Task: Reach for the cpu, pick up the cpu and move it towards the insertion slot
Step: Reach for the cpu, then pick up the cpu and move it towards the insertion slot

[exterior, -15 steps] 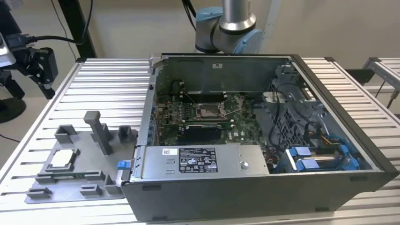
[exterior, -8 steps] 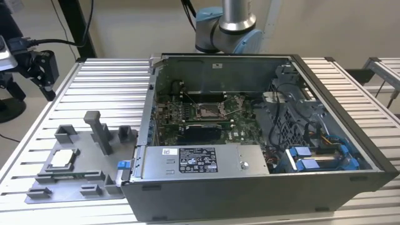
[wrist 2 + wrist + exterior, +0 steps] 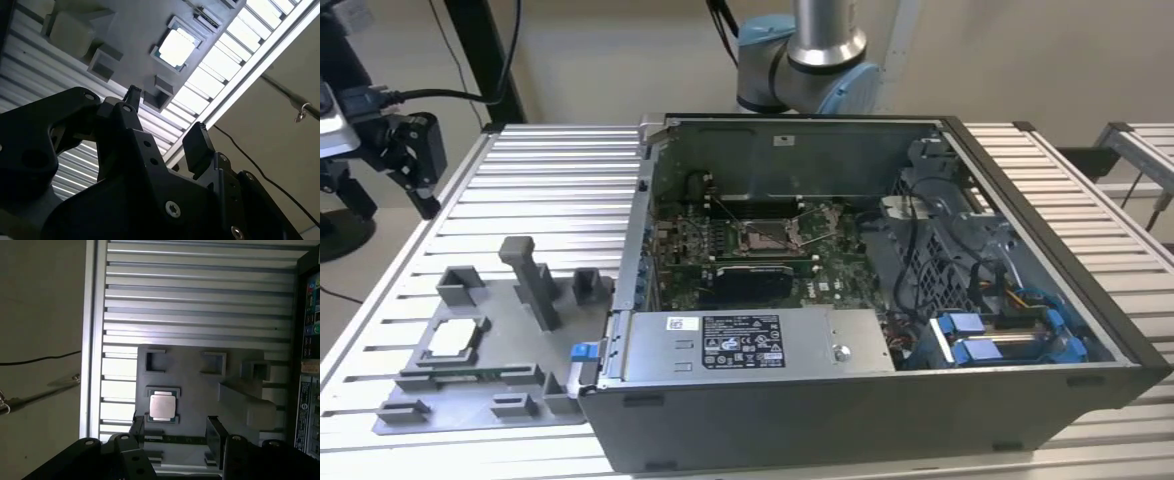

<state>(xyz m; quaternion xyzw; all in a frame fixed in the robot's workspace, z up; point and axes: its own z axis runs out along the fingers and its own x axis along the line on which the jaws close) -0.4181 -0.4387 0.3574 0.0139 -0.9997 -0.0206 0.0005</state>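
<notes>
While hovering over grey tray (image 3: 190, 390), holds gripper (image 3: 176, 432) spread wide, empty. Neighbours upright tray posts (image 3: 531, 280); open computer case (image 3: 854, 420) at the exterior view's right. Shows cpu (image 3: 162, 406) flat in tray recess, square, silvery-white, green-rimmed, well apart from insertion slot (image 3: 767, 237) inside case.

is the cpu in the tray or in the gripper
In the tray: the cpu lies flat in its recess; the open gripper holds nothing.
</notes>
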